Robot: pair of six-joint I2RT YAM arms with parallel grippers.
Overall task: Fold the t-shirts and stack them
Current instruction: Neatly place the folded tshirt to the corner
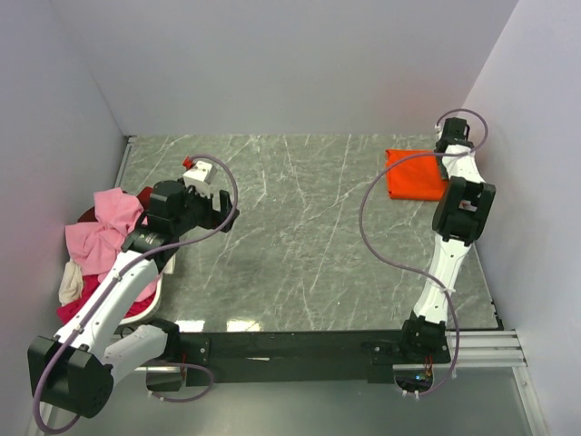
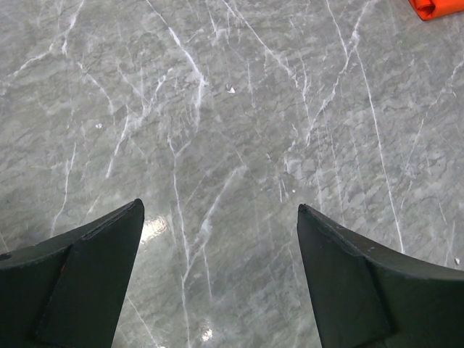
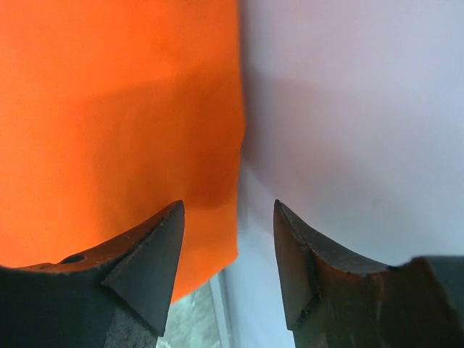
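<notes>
A folded bright orange t-shirt (image 1: 413,174) lies at the table's back right corner, close to the right wall. My right gripper (image 1: 447,150) hovers over its right edge. In the right wrist view its jaws (image 3: 228,204) stand open, with the orange cloth (image 3: 116,109) under the left finger and nothing pinched. A loose pile of t-shirts sits at the left edge: light pink (image 1: 113,218) on top, cream (image 1: 71,282) and magenta (image 1: 77,307) below. My left gripper (image 1: 216,207) hangs open beside that pile, above bare marble (image 2: 220,205), holding nothing.
White walls close in the grey marble table (image 1: 300,236) at the back and on both sides; the right wall (image 3: 348,109) is very near the right gripper. A corner of the orange shirt (image 2: 435,7) shows far off in the left wrist view.
</notes>
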